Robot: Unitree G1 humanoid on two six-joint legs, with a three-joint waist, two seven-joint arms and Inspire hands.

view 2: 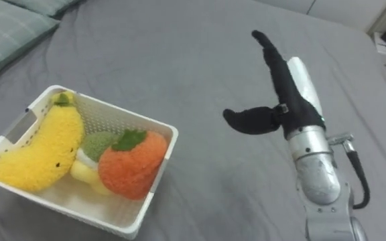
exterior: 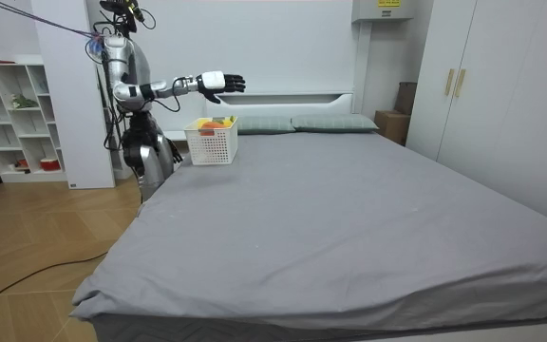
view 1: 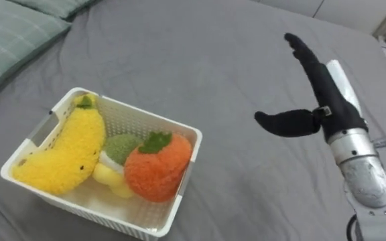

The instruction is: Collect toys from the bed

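My right hand (view 1: 327,100) hangs over the bed (view 1: 213,67), fingers straight, thumb out, holding nothing, well to the right of the basket (view 1: 86,209). The toys sit in that basket: a banana (view 1: 66,150) along its left side, an orange fruit (view 1: 156,167) on the right, a green toy (view 1: 122,147) between them, and something small and yellow (view 1: 109,177) below it. No loose toy lies on the sheet here, so collecting looks about done; next comes scanning the rest of the bed or reaching for the basket's rim.
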